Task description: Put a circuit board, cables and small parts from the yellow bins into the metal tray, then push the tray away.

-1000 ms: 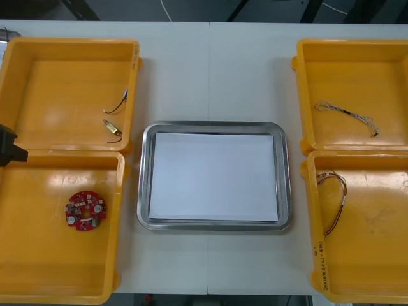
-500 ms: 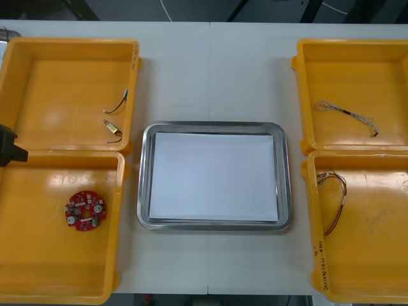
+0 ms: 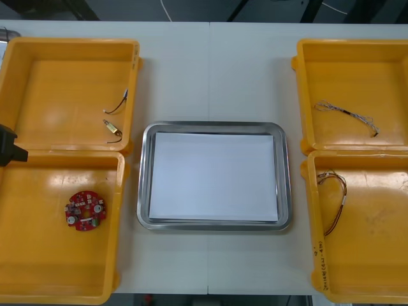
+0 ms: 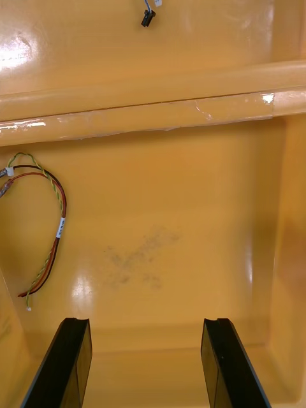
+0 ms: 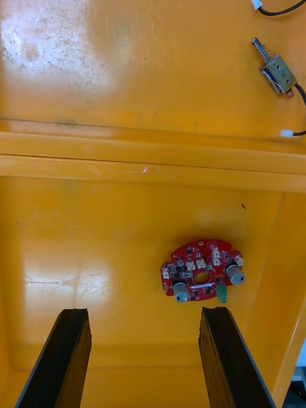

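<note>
A round red circuit board (image 3: 85, 210) (image 5: 203, 279) lies in the near left yellow bin (image 3: 38, 255). My left gripper (image 5: 143, 357) hangs open above that bin, the board just beyond its fingertips and nearer one finger (image 5: 223, 357). In the far left bin (image 3: 57, 89) are a small metal part (image 3: 113, 127) (image 5: 275, 69) and a black cable (image 3: 121, 101). My right gripper (image 4: 143, 363) is open over the near right bin (image 3: 376, 255), which holds a red and yellow cable (image 3: 335, 201) (image 4: 44, 217) off to one side. A twisted blue and white cable (image 3: 347, 115) lies in the far right bin (image 3: 344, 70).
The metal tray (image 3: 214, 125), white inside, sits between the bins with nothing in it. A black part of my left arm (image 3: 9, 146) pokes in at the table's left edge. Bare table stretches beyond the tray.
</note>
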`<move>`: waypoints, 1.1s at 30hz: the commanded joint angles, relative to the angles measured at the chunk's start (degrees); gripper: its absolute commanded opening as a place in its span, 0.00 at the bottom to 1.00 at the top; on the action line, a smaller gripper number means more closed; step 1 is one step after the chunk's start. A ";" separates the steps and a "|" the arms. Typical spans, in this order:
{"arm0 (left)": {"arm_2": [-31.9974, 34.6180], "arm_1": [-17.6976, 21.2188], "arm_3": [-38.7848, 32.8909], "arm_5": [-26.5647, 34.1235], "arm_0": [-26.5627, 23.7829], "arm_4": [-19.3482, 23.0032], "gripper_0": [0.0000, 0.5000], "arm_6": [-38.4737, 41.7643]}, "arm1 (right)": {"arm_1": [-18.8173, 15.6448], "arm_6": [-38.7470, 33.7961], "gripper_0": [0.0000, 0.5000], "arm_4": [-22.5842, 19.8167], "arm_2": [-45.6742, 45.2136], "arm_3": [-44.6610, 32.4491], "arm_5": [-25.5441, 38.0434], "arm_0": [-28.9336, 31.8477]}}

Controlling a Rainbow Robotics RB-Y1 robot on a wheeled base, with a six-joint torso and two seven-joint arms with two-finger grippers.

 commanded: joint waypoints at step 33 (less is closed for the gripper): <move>1.72 2.46 -1.59 0.35 0.78 0.06 1.00 -6.51 | -2.22 1.74 1.00 -0.41 -0.64 -0.25 0.16 0.65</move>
